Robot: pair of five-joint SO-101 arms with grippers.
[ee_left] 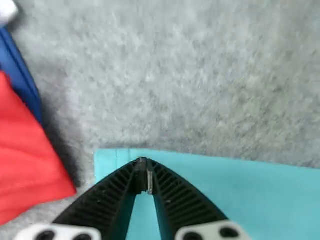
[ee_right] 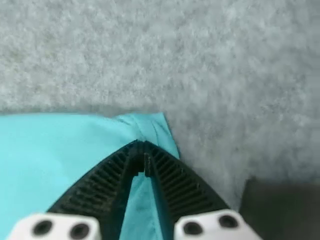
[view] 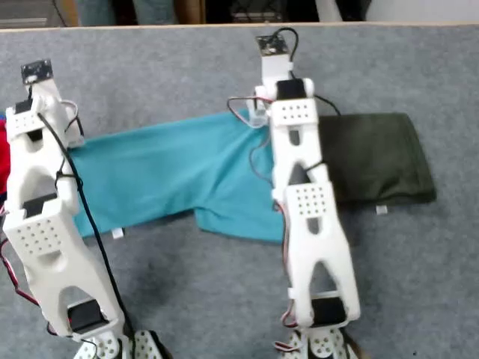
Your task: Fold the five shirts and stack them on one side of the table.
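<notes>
Left wrist view, close in: the left claw (ee_left: 143,167) is pinched shut right on the hem of the teal shirt (ee_left: 240,195), just in from its corner. The bite looks thin, with only the tips on cloth. If that arm lifts or drags from here, my call is the hem slips free and the fold goes lopsided. Just beside that corner lie a red shirt (ee_left: 25,150) and a blue shirt (ee_left: 22,80), and a sideways sweep could snag them or drag them along.

Over on the other arm, the right claw (ee_right: 142,157) is clamped on the same teal shirt with a small ridge of cloth bunched at its tips, so that grip looks firmer. Uneven grips mean uneven pull: one corner travels, the other lags, and the shirt twists.

Farther out, in the high view, the teal shirt lies spread across the grey tabletop (view: 224,299), rumpled through the middle. Its right end sits close beside a folded dark green shirt (view: 374,157). Swinging the teal edge over could brush that fold and tug it open. The rumple could also get pressed in as a crease.
</notes>
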